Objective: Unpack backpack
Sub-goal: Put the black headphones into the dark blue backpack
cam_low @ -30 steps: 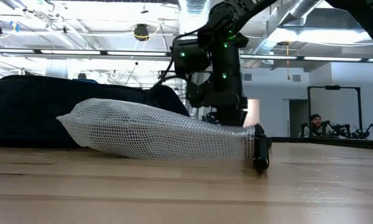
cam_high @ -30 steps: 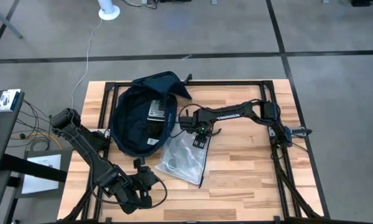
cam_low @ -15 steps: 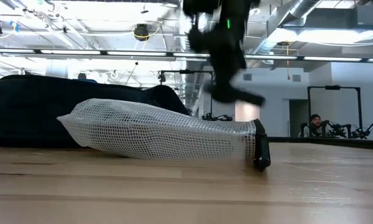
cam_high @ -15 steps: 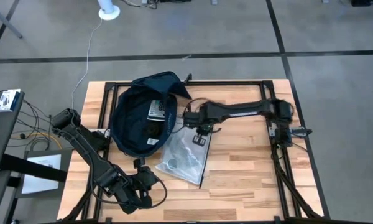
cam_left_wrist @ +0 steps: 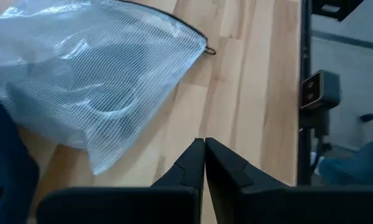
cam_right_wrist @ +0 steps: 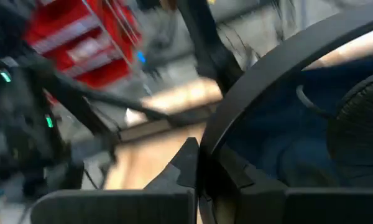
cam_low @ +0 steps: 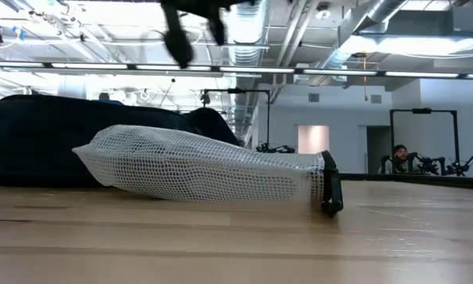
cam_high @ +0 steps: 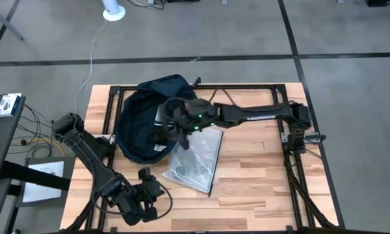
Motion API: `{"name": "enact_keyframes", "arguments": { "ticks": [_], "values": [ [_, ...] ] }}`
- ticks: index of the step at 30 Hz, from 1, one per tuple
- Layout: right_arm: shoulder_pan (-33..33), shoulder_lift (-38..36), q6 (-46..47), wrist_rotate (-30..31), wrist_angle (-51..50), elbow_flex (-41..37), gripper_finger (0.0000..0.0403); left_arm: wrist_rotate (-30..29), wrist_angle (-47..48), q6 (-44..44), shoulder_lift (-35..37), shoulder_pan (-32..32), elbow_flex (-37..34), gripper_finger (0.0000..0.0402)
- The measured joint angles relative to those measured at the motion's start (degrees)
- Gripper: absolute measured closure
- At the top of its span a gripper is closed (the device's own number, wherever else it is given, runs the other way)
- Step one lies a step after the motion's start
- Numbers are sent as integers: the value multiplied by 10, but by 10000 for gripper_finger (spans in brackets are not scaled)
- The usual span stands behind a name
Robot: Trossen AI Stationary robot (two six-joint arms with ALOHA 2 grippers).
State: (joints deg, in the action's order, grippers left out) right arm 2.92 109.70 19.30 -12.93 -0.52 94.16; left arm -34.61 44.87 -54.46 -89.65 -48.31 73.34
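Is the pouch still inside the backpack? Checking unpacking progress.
No: the high view shows the pouch lying on the table beside the backpack.

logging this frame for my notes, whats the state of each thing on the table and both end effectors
large dark navy fabric backpack: lying on the table, open, items showing inside
clear mesh plastic pouch: flat on the table beside the backpack, out of it, things inside
right end effector: shut, above the open backpack
left end effector: shut, holding nothing, at the table's near left edge
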Motion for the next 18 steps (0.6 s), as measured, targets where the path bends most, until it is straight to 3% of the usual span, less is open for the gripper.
{"name": "enact_keyframes", "arguments": {
  "ticks": [7, 13, 18],
  "values": [
    [32, 107, -20, -12, 97, 45, 395, 0, -31, 4, 0, -5, 1, 402],
    [56, 189, 45, -35, 93, 91, 370, 0, -35, 3, 0, -10, 1, 402],
    [64, 202, 52, -49, 37, 103, 322, 0, -34, 2, 0, -13, 1, 402]
  ]
}}
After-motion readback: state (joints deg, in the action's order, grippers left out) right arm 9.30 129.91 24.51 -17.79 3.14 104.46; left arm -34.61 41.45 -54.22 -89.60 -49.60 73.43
